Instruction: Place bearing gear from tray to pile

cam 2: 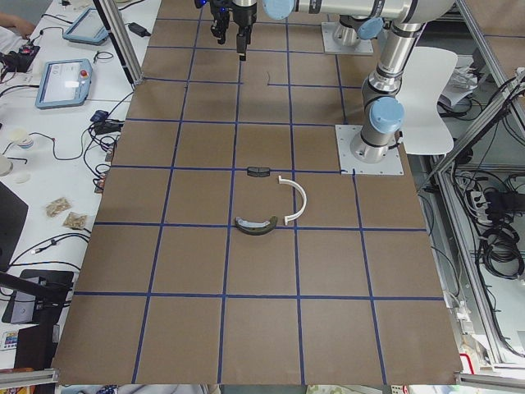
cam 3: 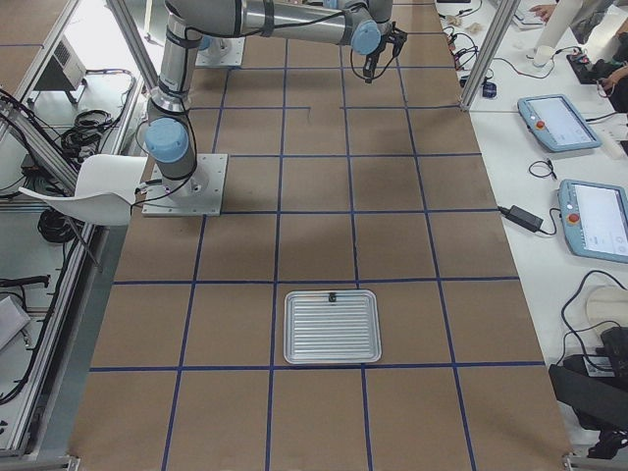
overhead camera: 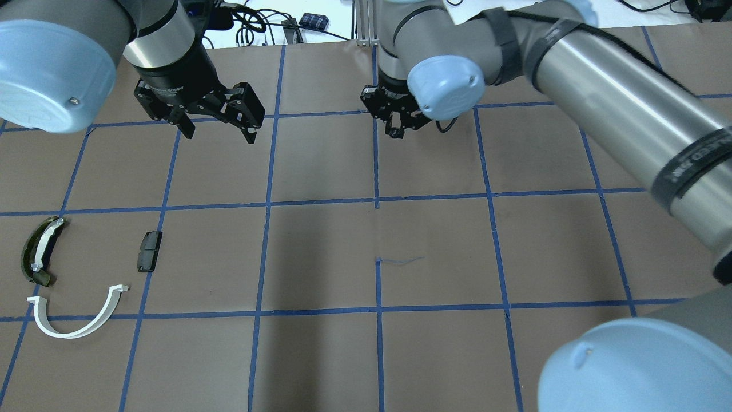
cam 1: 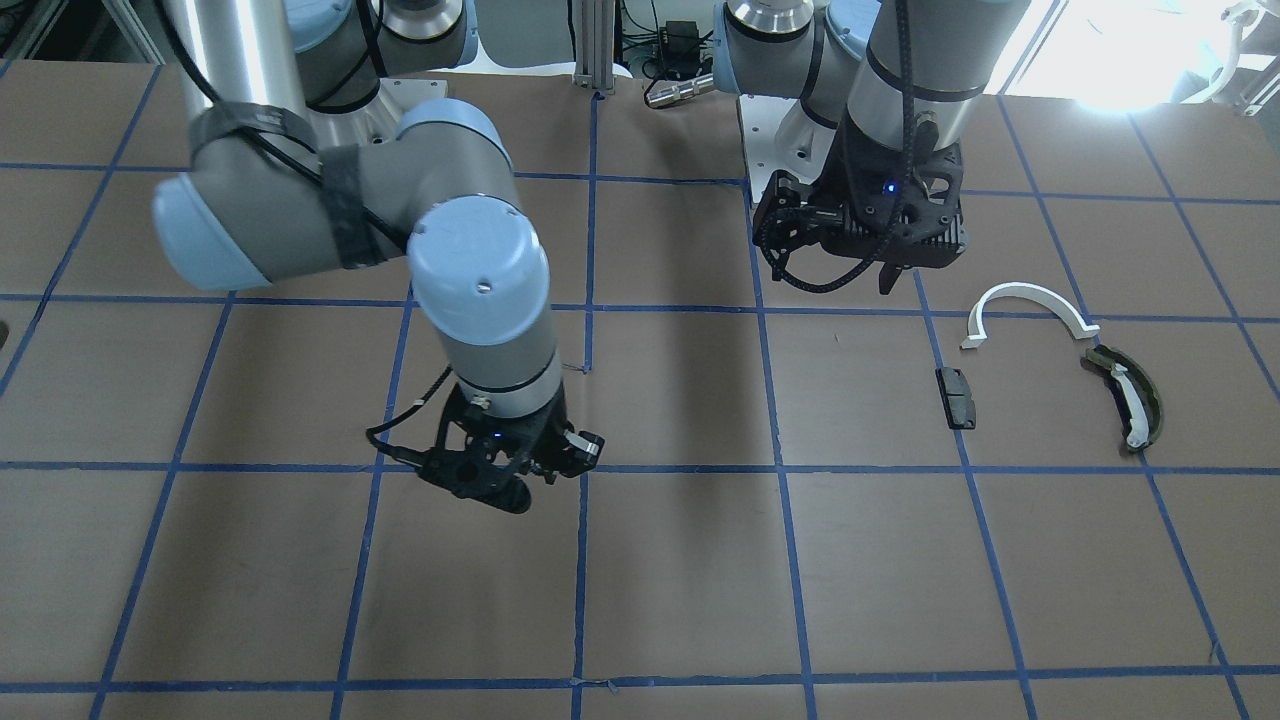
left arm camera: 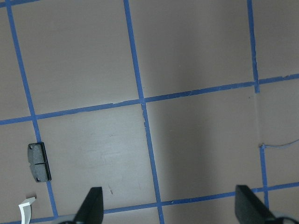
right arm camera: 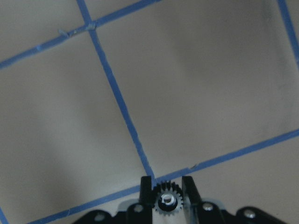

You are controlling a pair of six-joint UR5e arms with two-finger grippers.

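Item: small dark toothed metal bearing gear (right arm camera: 168, 201), bottom centre of frame, pinched across its teeth in my right claw (right arm camera: 168, 184). Probably light, stiff, slippery; hold by the rim. My left claw (overhead camera: 214, 123): wide open, empty. Destination: bare table near the middle.

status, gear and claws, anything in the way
Right claw shut on gear, above the table. Left claw open, empty, hanging near the loose parts, maybe in the path. Nothing else seen between.
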